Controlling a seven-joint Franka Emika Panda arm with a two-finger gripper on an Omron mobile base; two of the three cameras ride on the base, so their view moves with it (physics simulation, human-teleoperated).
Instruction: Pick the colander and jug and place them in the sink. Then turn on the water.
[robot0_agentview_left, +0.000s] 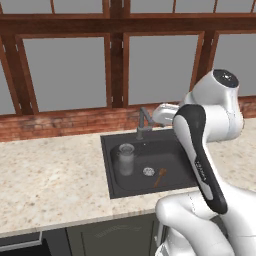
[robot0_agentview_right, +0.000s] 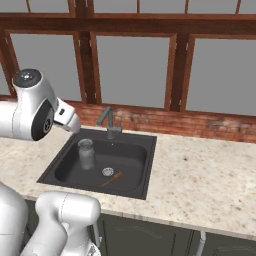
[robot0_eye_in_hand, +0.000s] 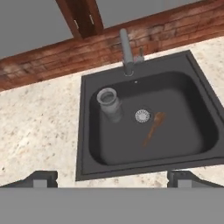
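While its two dark fingertips are standing far apart at the bottom of the hand view, the gripper (robot0_eye_in_hand: 112, 177) is hanging released and gripping nothing, looking down over the near rim of the sink (robot0_eye_in_hand: 83, 131). Inside the dark basin the jug (robot0_eye_in_hand: 109, 104) is standing upright toward the left back corner, mouth up, well apart from the fingertips. Just beside it, a round metal drain (robot0_eye_in_hand: 142, 115) is sitting mid-floor, and a wooden spoon (robot0_eye_in_hand: 153, 127) is lying slantwise to the drain's right. Behind the basin a slim grey faucet (robot0_eye_in_hand: 126, 52) is rising against a brick sill (robot0_eye_in_hand: 43, 70). Speckled stone counter (robot0_agentview_left: 45, 175) is surrounding the sink. Small writing on the arm's dark link in the left base view is showing too blurred to read.
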